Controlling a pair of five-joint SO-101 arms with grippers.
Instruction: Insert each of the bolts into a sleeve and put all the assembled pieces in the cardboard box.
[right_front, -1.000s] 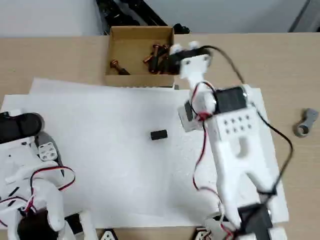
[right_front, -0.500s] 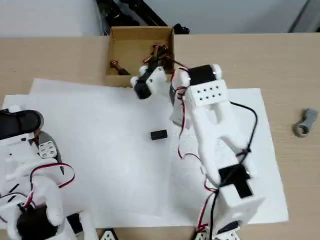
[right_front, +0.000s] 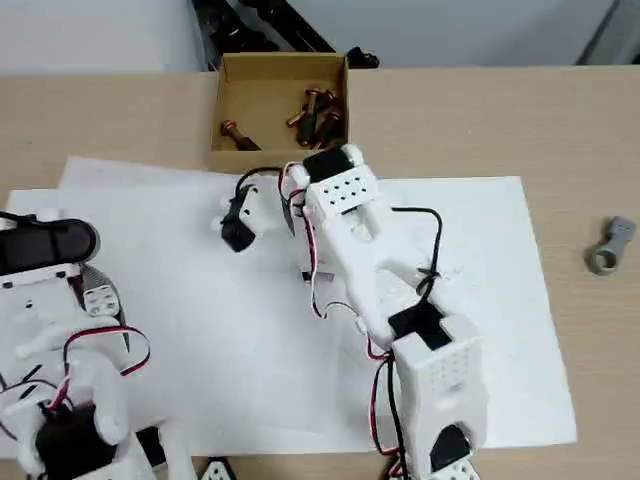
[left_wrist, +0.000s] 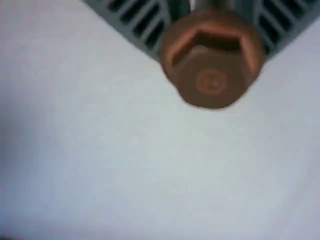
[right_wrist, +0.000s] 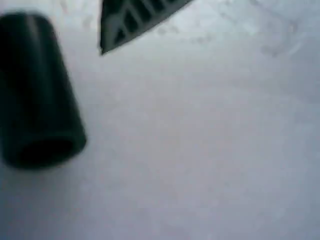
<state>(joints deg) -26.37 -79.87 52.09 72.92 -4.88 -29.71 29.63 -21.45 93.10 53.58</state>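
The cardboard box (right_front: 232, 100) stands at the back of the table with several copper bolt-and-sleeve pieces (right_front: 318, 110) in it. My right gripper (right_front: 238, 232) hangs low over the white sheet (right_front: 180, 330), left of the sheet's middle, open and holding nothing. Its right wrist view shows one ribbed finger (right_wrist: 135, 20) and a black sleeve (right_wrist: 37, 90) lying on the sheet close beside it, apart from it. My left gripper (left_wrist: 210, 30) is shut on a copper bolt (left_wrist: 212, 65), hex head toward the camera. It rests at the near left (right_front: 95, 295).
A grey metal part (right_front: 610, 245) lies on the bare table at the right. Dark gear (right_front: 250, 25) sits behind the box. My right arm (right_front: 370, 260) stretches across the sheet's middle from the front edge.
My right arm has swung away from the box, leftward and down over the sheet, and now covers the spot where the sleeve lay. The left arm has barely moved.
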